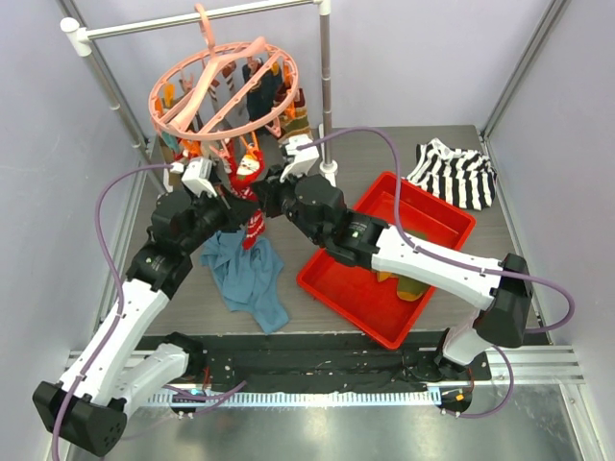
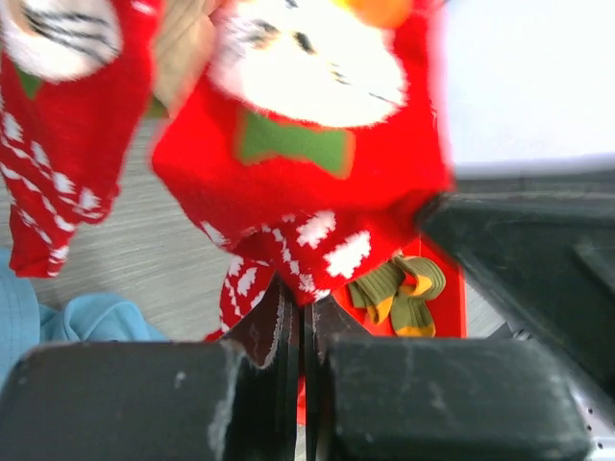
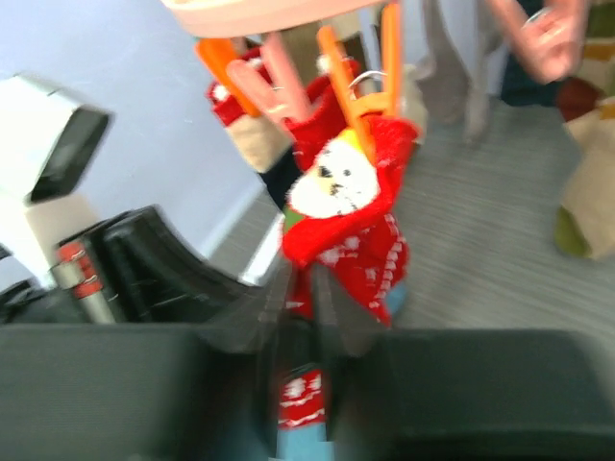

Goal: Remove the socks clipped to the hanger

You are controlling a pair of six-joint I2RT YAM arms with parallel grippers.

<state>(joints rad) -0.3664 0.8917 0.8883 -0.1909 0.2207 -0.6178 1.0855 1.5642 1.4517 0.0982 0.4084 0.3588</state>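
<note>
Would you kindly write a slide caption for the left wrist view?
Left gripper pinching the middle of a hanging red-and-white Christmas sock, olive-orange socks beyond.

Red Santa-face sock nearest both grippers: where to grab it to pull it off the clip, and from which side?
Grip the red knit Santa-face sock at its snowflake-patterned lower end, from below, jaws across the flat fabric. It hangs straight down from the orange plastic clip on the salmon-pink ring hanger, top pinched, middle held by the left gripper, so a downward pull should probably slip it out.
</note>
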